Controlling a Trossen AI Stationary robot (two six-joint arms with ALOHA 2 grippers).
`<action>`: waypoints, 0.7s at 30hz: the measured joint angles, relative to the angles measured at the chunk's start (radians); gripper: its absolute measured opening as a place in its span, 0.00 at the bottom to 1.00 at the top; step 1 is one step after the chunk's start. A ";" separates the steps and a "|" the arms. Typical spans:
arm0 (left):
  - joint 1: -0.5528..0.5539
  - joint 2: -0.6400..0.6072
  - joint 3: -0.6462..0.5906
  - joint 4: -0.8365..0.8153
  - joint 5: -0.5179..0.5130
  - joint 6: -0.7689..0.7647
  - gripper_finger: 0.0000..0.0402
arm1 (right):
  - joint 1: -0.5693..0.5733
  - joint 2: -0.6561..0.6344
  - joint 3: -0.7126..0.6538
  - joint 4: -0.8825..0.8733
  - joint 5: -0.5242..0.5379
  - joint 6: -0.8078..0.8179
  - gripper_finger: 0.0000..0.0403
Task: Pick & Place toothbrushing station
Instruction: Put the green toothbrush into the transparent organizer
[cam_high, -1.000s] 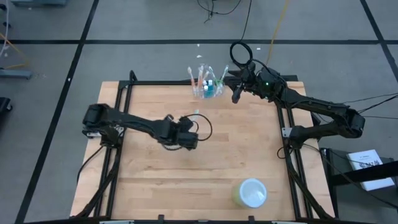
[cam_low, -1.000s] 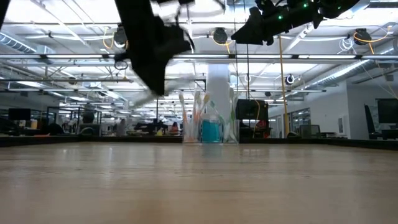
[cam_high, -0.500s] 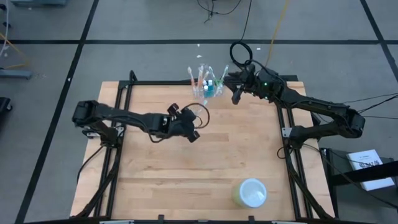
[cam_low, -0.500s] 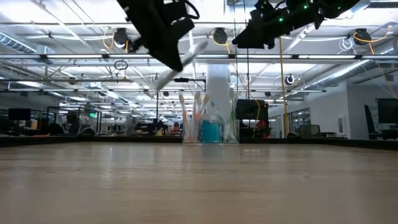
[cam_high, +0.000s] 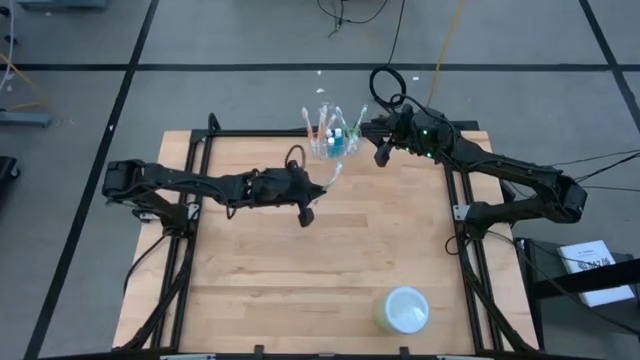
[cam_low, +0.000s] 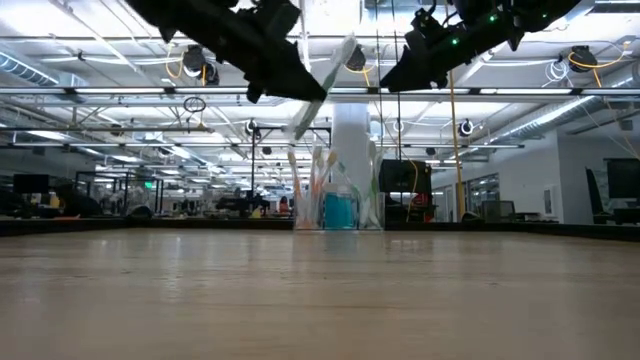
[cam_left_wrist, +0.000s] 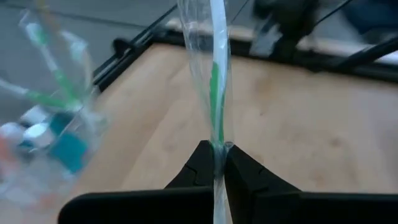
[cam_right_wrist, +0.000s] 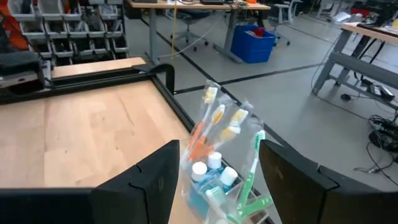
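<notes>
- The toothbrushing station (cam_high: 333, 141), a clear plastic cup bristling with wrapped brushes and a blue bottle, stands at the table's (cam_high: 250, 270) far edge.
- A pale lidded tub (cam_high: 404, 310) sits near the front edge.
- The left gripper (cam_left_wrist: 215, 163) pinches a crinkly wrapped green toothbrush (cam_left_wrist: 214, 87) just beside the station.
- The right gripper (cam_right_wrist: 219, 163), fingers spread, hovers above it.

No readable text, label, brand or number anywhere I look. White sheet on floor (cam_high: 590, 262) right of table carries dark print, too small for me to read.
</notes>
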 joint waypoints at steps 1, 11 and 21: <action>0.008 -0.007 -0.023 0.047 0.029 0.001 0.01 | 0.001 0.000 0.000 0.000 -0.002 0.002 0.53; 0.073 -0.026 -0.183 0.376 0.218 0.015 0.02 | 0.046 0.000 -0.051 0.132 -0.264 0.046 0.53; 0.075 -0.025 -0.183 0.395 0.246 0.016 0.02 | 0.143 0.061 -0.213 0.667 -0.416 0.182 0.56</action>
